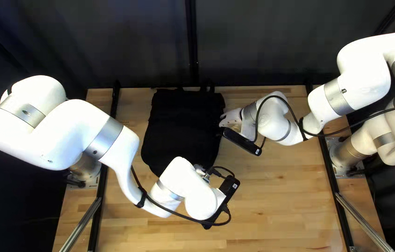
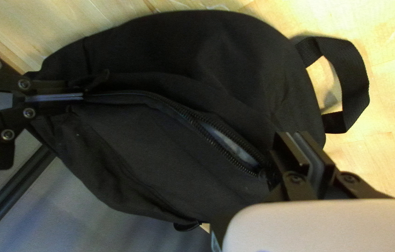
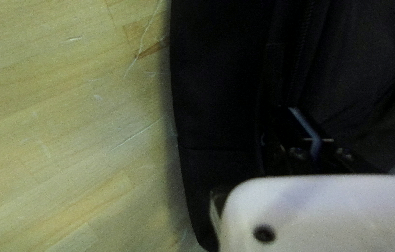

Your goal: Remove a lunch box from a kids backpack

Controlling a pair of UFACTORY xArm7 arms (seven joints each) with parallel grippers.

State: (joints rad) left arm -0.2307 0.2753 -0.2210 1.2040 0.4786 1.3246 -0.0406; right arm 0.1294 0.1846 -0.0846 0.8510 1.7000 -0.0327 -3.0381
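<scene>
Your right pincer [image 2: 83,96], closed on the backpack [image 2: 244,56], likely anchors its zipper [image 2: 183,112] so your left pincer [image 2: 294,134], closed beside the opening [image 2: 230,142], can unzip, its hold hidden.

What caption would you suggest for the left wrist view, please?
Something pale shows through the partly open zipper of a black backpack, between my right gripper and left gripper.

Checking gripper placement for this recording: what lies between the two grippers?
The zipper of the black backpack, gaping nearer the left gripper, with something pale showing inside; the left wrist view shows it.
</scene>
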